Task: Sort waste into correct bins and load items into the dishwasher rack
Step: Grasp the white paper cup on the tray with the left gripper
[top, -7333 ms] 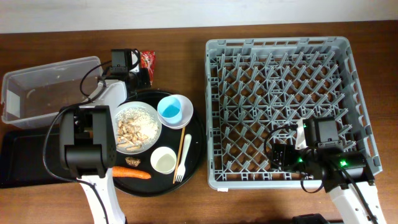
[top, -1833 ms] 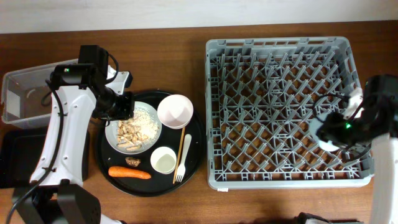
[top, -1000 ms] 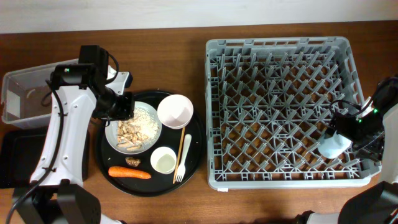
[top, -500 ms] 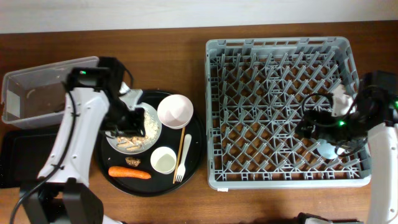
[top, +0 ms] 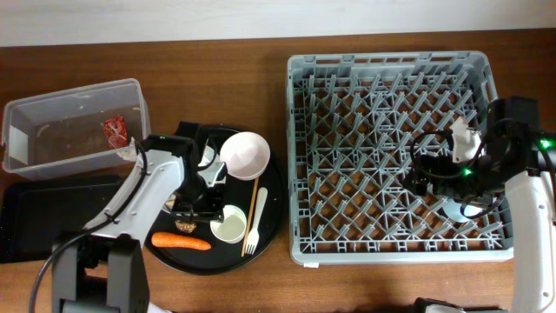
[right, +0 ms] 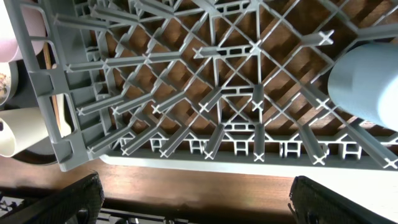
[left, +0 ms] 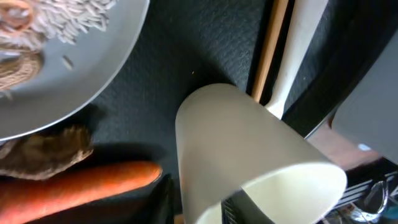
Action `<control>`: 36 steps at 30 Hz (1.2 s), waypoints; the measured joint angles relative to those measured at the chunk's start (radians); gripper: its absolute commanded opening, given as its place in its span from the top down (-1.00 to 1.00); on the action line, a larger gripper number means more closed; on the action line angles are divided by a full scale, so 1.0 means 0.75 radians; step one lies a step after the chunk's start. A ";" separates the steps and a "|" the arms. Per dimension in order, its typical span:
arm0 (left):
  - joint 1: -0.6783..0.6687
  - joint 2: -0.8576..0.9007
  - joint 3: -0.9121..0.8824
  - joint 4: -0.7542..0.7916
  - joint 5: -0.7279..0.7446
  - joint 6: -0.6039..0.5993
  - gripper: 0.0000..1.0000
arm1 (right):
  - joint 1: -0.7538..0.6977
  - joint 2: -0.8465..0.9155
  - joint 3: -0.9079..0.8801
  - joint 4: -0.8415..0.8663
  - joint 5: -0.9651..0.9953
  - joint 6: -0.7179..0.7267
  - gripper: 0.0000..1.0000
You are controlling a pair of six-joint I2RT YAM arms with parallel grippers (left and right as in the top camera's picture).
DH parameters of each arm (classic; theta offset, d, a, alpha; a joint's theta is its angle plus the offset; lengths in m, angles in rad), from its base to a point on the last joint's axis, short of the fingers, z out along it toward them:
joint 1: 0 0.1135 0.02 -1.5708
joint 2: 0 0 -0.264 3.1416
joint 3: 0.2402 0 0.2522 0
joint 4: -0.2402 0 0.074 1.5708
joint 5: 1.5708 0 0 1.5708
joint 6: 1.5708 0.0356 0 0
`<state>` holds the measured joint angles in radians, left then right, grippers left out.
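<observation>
My left gripper [top: 215, 212] [left: 202, 205] is closing on the rim of a white cup [top: 229, 224] [left: 249, 143], one finger inside and one outside. The cup stands on the round black tray [top: 276, 187]. Next to it lie the orange carrot [top: 182, 242] [left: 81, 183], the brown morsel [left: 37, 155], wooden chopstick [top: 254, 209] [left: 267, 50] and white fork [top: 260, 217]. The grey plate [left: 74, 62] holds beige scraps. A pinkish-white bowl [top: 244, 155] stands behind. The red wrapper [top: 115, 130] lies in the clear tub [top: 52, 104]. My right gripper [top: 424, 178] [right: 199, 205] is open and empty over the rack [top: 391, 252]. The light blue cup [right: 367, 81] stands upside down in the rack.
The flat black tray [top: 35, 217] lies at the front left beside the round tray, below the tub. The rack's upright pegs [right: 186, 93] fill the rack floor under my right gripper. No crumpled white scrap shows.
My left gripper moved from over the plate forward to the white cup and is closing on its rim. The red wrapper now shows in the tub. The right arm has risen and shifted a little.
</observation>
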<state>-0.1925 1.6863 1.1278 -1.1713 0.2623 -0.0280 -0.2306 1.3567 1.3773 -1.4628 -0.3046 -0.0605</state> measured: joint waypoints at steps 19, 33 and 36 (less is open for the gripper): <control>0.106 -0.024 0.356 0.202 0.702 0.068 1.00 | -0.001 0.006 0.000 0.032 -0.182 -0.152 -0.97; -0.190 0.031 0.357 0.612 1.645 0.083 0.99 | 0.196 0.033 0.000 0.013 -1.061 -1.053 -0.97; -0.227 0.041 0.357 0.612 1.666 0.083 0.99 | 0.233 0.033 0.000 0.048 -1.131 -1.088 -0.98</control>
<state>-0.3626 1.7172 1.3952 -0.7120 1.5120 0.0341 -0.0559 1.3815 1.3773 -1.4269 -1.1530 -0.8764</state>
